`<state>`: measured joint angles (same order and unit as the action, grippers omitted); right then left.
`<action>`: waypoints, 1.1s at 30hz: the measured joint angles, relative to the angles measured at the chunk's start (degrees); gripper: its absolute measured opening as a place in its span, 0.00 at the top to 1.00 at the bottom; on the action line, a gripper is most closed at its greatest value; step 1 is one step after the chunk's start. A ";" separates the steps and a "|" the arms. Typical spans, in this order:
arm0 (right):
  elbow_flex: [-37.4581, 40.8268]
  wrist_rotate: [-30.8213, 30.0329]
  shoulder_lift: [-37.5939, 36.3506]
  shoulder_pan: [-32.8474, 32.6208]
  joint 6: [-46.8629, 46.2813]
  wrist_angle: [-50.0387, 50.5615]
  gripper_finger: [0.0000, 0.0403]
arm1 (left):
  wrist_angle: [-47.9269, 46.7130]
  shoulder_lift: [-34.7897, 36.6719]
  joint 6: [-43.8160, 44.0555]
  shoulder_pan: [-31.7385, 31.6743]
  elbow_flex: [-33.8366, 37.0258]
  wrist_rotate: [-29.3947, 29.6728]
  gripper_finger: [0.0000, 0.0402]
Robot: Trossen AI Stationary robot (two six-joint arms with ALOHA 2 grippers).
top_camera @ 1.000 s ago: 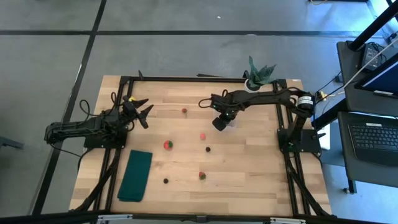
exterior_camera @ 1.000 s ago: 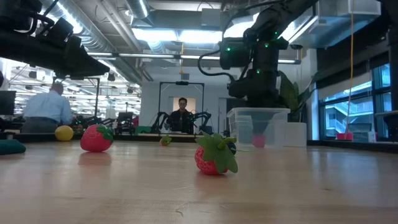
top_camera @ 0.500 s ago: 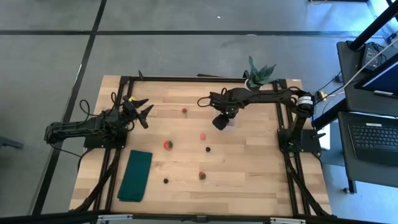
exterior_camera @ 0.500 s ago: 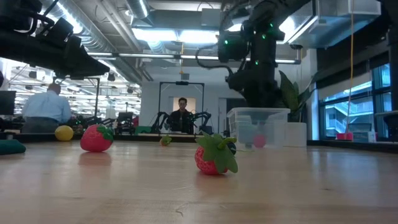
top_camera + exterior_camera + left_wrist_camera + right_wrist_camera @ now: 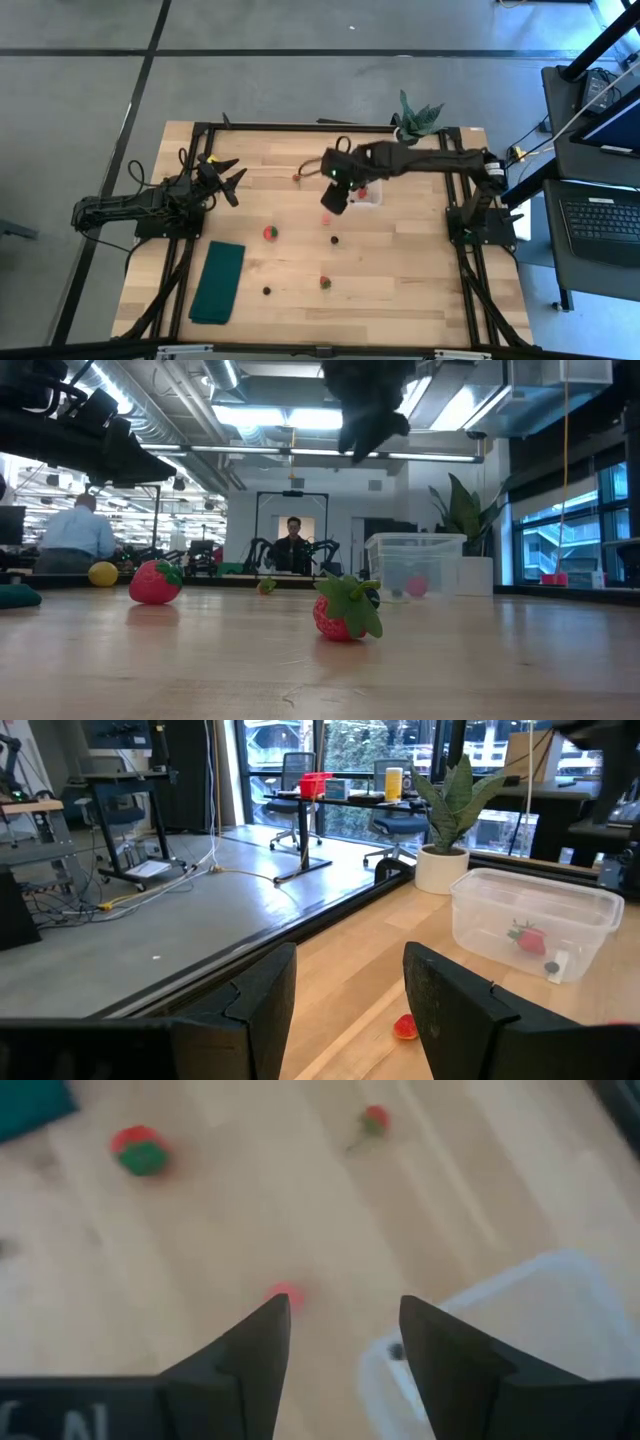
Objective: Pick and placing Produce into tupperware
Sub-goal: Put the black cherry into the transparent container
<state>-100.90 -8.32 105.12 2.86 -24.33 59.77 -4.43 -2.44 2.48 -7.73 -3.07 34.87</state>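
Right gripper (image 5: 335, 199) hangs empty, jaws apart, beside the tupperware (image 5: 366, 194); I see the pink piece (image 5: 285, 1294) lying just ahead, nearer this arm than the left.

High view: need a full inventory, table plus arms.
tupperware: 1, clear, right of centre, red piece inside
strawberries: 3, red, loose on table
dark berries: 2, black, mid table
pink piece: 1, pink, beside tupperware
yellow piece: 1, yellow, left side
cloth: 1, dark green, lower left
potted plant: 1, green, top edge
left gripper: open, left side
right gripper: open, raised beside tupperware
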 joint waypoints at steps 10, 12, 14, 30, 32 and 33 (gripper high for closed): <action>0.02 -1.24 4.61 -7.77 -13.09 -0.61 0.52 | 0.01 -0.01 0.05 0.00 0.00 0.00 0.56; 0.02 -1.14 6.72 -8.67 -14.22 -0.36 0.52 | 0.01 0.00 0.11 -0.02 0.00 0.00 0.56; 0.04 -1.12 9.17 -9.18 -14.43 0.77 0.52 | 0.01 -0.02 0.15 0.00 0.00 0.00 0.56; 0.11 -1.24 17.98 -12.54 -12.68 1.88 0.52 | 0.01 0.00 3.45 -0.02 0.00 0.00 0.56; 0.11 -1.24 18.01 -12.67 -12.69 1.95 0.52 | -0.01 -0.02 3.43 0.00 0.00 -0.02 0.56; 0.11 -1.24 18.01 -12.73 -12.88 2.01 0.52 | 0.01 -0.01 3.43 0.00 0.00 0.00 0.56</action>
<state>-100.79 -9.56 123.13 -9.87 -37.21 61.78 -4.43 -2.44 5.91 -7.73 -3.07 34.87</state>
